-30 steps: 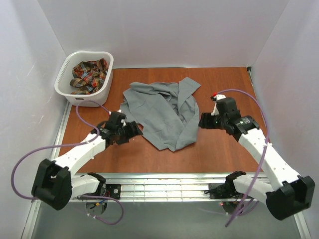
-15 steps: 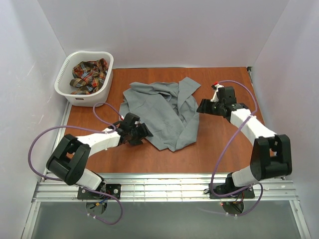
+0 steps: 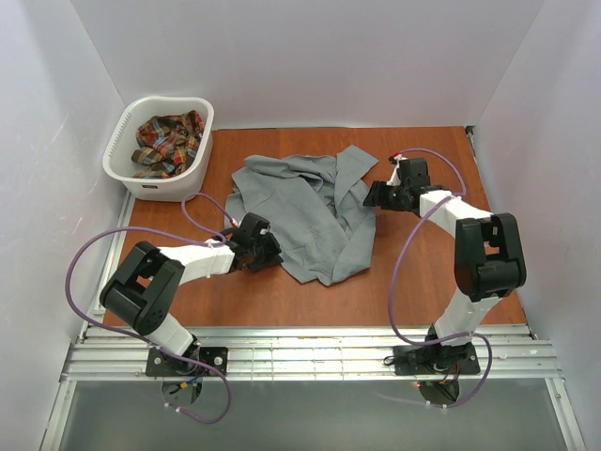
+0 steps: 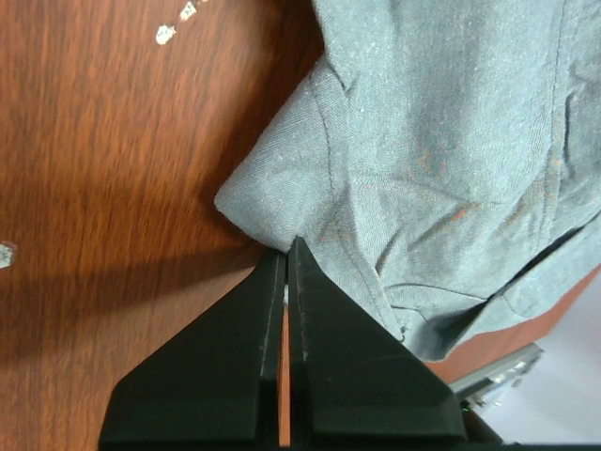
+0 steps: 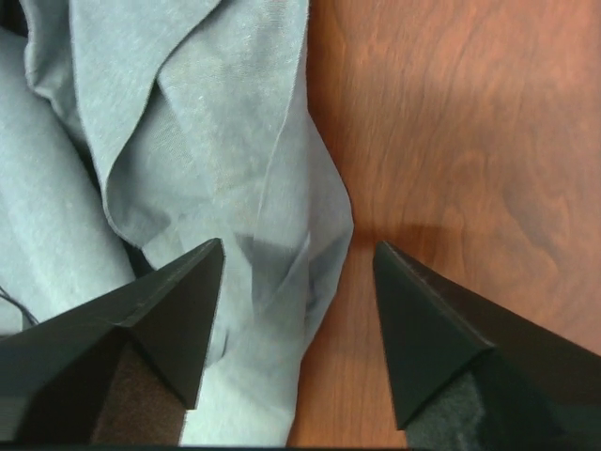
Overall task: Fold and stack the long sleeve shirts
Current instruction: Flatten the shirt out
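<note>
Seen from above, a plain grey long-sleeved cloth shirt (image 3: pixel 310 211) lies crumpled and spread in the middle of the reddish-brown wooden table (image 3: pixel 413 272); one sleeve runs toward the upper right of the frame, and its lower hem points toward the bottom centre; a red, green and yellow plaid cloth shirt (image 3: pixel 167 141) is bunched inside a white plastic laundry basket (image 3: pixel 127 177) in the upper left corner, well apart from the grey one; the left gripper (image 3: pixel 269 252) sits low at the lower left edge of the grey shirt, its arm stretched flat across the table with a purple cable looping over it; the right gripper (image 3: pixel 371 195) is at the shirt's right edge, beside the bunched sleeve.

In the left wrist view, the left gripper (image 4: pixel 286 249) has its two black fingers (image 4: pixel 357 376) pressed together, only a thin slit between them showing the table (image 4: pixel 113 141); their tips meet right at the hem of a folded corner of the grey shirt (image 4: pixel 441 141), which fills the upper right of the frame; whether any cloth is caught between the tips cannot be told.

In the right wrist view, the right gripper (image 5: pixel 299 246) has its fingers (image 5: pixel 160 319) wide apart; the one at lower left is over the grey shirt (image 5: pixel 216 122), the one at lower right over bare table (image 5: pixel 451 122); the shirt's folded edge lies between them, not clamped.
</note>
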{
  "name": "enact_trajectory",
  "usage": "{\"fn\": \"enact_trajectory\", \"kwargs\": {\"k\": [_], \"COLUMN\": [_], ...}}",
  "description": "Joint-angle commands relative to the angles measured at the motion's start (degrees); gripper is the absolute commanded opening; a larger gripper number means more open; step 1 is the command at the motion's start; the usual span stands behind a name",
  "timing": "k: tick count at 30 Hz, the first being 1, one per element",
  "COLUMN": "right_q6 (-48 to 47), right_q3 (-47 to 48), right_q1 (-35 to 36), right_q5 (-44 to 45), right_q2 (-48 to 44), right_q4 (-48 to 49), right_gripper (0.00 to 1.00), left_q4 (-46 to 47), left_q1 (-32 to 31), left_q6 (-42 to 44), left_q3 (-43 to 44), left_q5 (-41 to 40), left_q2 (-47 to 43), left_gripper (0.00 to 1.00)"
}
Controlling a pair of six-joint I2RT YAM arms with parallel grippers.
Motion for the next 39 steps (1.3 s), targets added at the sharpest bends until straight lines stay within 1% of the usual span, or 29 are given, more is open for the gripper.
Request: {"fn": "enact_trajectory", "kwargs": {"k": [1,2,4,6,8,9,10,11,12,13,14,17,18,20,21,23,24,25,27,28,29,30,31,32,34,35,37,38,39], "right_q6": [1.9,2.0,2.1,1.6,0.3,-1.5,-2.9,-4.0,-5.1,-7.4,-8.4,-11.7,-12.4,-13.9,-14.3,-15.0,-14.9,-14.8,-13.4,-12.6,-10.4,-9.1,-7.4,-5.7,-1.5,0.2,4.4,5.7,6.6], "right_q3": [2.9,3.6,4.4,6.1,8.4,9.8,13.9,14.0,19.6,22.6,28.3,35.3,38.8,41.9,43.6,43.1,41.9,37.9,31.6,24.5,20.9,17.4,9.2,5.5,-2.8,-10.7,-17.4,-23.1,-25.0], "right_q1": [0.0,0.0,0.0,-0.1,-0.7,-1.0,-1.7,-2.0,-2.6,-2.8,-2.8,-2.9,-3.0,-3.0,-2.9,-3.0,-2.9,-3.0,-3.0,-3.0,-3.0,-3.0,-3.0,-3.0,-2.9,-2.9,-2.9,-2.9,-2.9], "right_q5": [-2.8,-3.1,-3.9,-2.3,1.5,3.2,7.0,8.8,10.3,11.6,14.8,18.0,18.6,19.8,20.0,20.3,20.2,20.3,21.0,21.1,20.8,20.2,18.3,16.8,13.0,12.3,7.1,5.5,3.9], "right_q2": [2.4,3.4,4.0,2.9,-1.3,-3.1,-6.2,-7.6,-8.7,-10.5,-11.3,-14.0,-14.5,-16.3,-16.7,-19.0,-20.0,-22.7,-25.9,-29.2,-31.0,-34.5,-36.5,-38.3,-43.9,-45.9,-51.7,-53.3,-56.5], "right_q4": [3.5,3.7,3.9,3.5,2.5,-0.1,-2.0,-3.9,-6.0,-10.3,-11.7,-14.9,-15.0,-14.8,-14.7,-14.4,-14.4,-14.3,-13.6,-13.5,-13.4,-13.3,-13.4,-13.3,-13.4,-13.5,-13.5,-14.2,-15.0], "right_gripper": [0.59,0.54,0.27,0.02,0.01,0.01,0.01,0.01,0.01,0.01,0.01,0.01,0.01,0.01,0.01,0.01,0.01,0.01,0.07,0.09,0.14,0.18,0.24,0.25,0.25,0.23,0.2,0.18,0.15], "left_q4": [-8.5,-9.3,-12.5,-15.8,-18.8,-19.7,-21.2,-21.9,-23.0,-24.1,-26.8,-30.9,-31.4,-31.7,-32.0,-32.3,-32.6,-32.7,-31.1,-28.7,-27.7,-26.9,-25.9,-25.6,-25.2,-24.9,-23.6,-23.5,-23.3], "left_q1": [-0.4,-0.3,0.3,1.6,4.7,5.8,7.9,8.6,9.2,10.0,10.2,10.2,10.2,10.2,10.2,10.2,10.2,10.2,10.3,10.4,10.6,10.8,10.9,11.0,11.2,11.3,11.3,11.3,11.3], "left_q6": [3.9,4.7,7.5,9.7,13.9,15.6,18.7,20.7,22.0,23.3,26.2,30.2,31.0,32.5,34.2,35.8,36.4,36.4,35.8,34.3,33.4,30.9,30.0,28.9,26.0,25.1,23.7,22.8,22.3], "left_q3": [0.6,1.8,3.4,6.3,10.5,12.3,17.4,17.4,24.4,28.4,38.5,54.9,64.5,74.0,81.1,84.4,84.4,81.2,73.4,63.2,58.2,53.7,44.3,40.4,32.4,25.3,19.3,14.1,12.2], "left_q5": [-6.9,-8.6,-10.9,-12.6,-13.4,-13.6,-13.4,-13.4,-13.2,-12.9,-12.4,-7.4,-5.0,-2.2,-1.5,-1.0,-1.5,-2.9,-4.0,-6.7,-7.3,-8.0,-9.3,-9.6,-9.7,-8.5,-7.7,-7.4,-7.3], "left_q2": [-0.2,-0.6,-1.8,-2.6,-3.9,-4.5,-4.7,-4.7,-3.8,-2.8,-1.5,5.0,7.7,10.9,11.5,11.7,10.9,9.7,4.1,1.7,-3.1,-5.1,-7.2,-10.7,-13.3,-15.6,-17.5,-18.9,-19.6], "left_gripper": [0.0,0.0,0.0,0.0,0.0,0.0,0.0,0.0,0.0,0.0,0.0,0.0,0.0,0.0,0.0,0.0,0.0,0.0,0.0,0.0,0.0,0.0,0.0,0.0,0.0,0.0,0.0,0.0,0.0]}}
